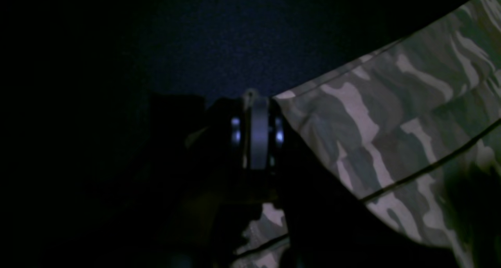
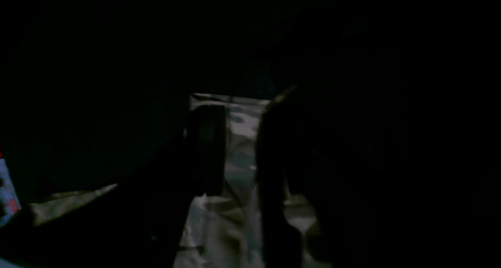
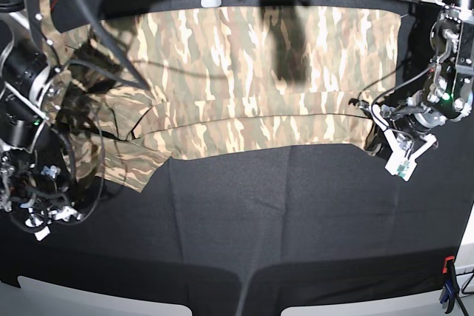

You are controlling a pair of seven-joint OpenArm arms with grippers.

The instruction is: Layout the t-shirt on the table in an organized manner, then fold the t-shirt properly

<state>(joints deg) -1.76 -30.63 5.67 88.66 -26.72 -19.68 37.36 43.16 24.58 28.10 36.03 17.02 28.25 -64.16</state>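
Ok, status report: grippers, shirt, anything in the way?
Left gripper shut at t-shirt hem. Right gripper open over fabric. Shirt spread on table.

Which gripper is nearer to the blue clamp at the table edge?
Left. The left gripper is on the blue clamp's side, at the t-shirt's corner. The right gripper is at the opposite end.

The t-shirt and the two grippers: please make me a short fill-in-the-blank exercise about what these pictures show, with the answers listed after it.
1. The t-shirt has a ____ pattern in tan and olive-brown.
2. The table under it is covered with a cloth of ____ colour.
3. The left gripper is ____ at the shirt's edge.
4. In the right wrist view, the right gripper has its jaws ____, with shirt fabric showing between them.

Missing words: camouflage; black; shut; apart
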